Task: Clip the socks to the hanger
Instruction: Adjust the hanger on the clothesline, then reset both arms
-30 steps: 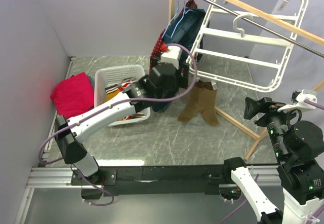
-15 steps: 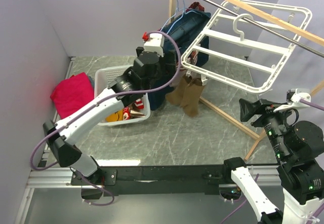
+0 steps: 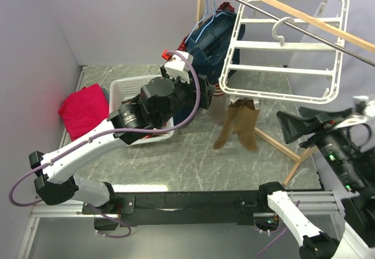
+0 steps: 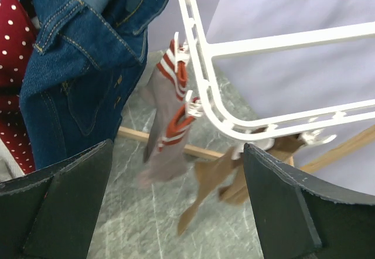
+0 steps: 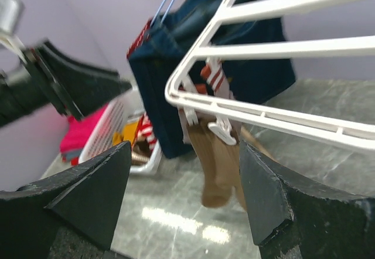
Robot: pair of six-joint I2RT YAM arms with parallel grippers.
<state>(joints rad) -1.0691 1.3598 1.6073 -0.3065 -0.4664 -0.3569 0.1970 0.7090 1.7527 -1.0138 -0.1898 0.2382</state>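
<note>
Socks are on the frame and neither gripper holds anything. Left gripper (image 4: pixel 177 149): black fingers (image 4: pixel 64 203) spread wide and empty. Framed between them but well beyond the tips, the soft taupe sock with red-and-white striped cuff (image 4: pixel 167 136) dangles from a small white clip (image 4: pixel 192 108). The clip sits on the corner rim of the large white plastic rectangular drying hanger (image 4: pixel 281 40). No contact with the fingers. The sock is blurred, so likely swinging. Just right of it, a pair of brown fabric socks (image 4: pixel 214 183) is clipped on the same rim, hanging lower.

Changed: a second ago the left gripper was pressed up at that hanger corner. It has now moved up. The hanger was tipped over half a second ago and now hangs squarer from its hook. Judgement: taupe sock just clipped and let go, so the next sock is due, probably from the basket.

Right gripper (image 5: pixel 184 150): fingers wide and empty, facing the brown socks from the other side, near but apart.

Behind the hanger is a navy denim garment (image 3: pixel 211 30). A folded bright pink cloth (image 3: pixel 85 109) lies far left.
</note>
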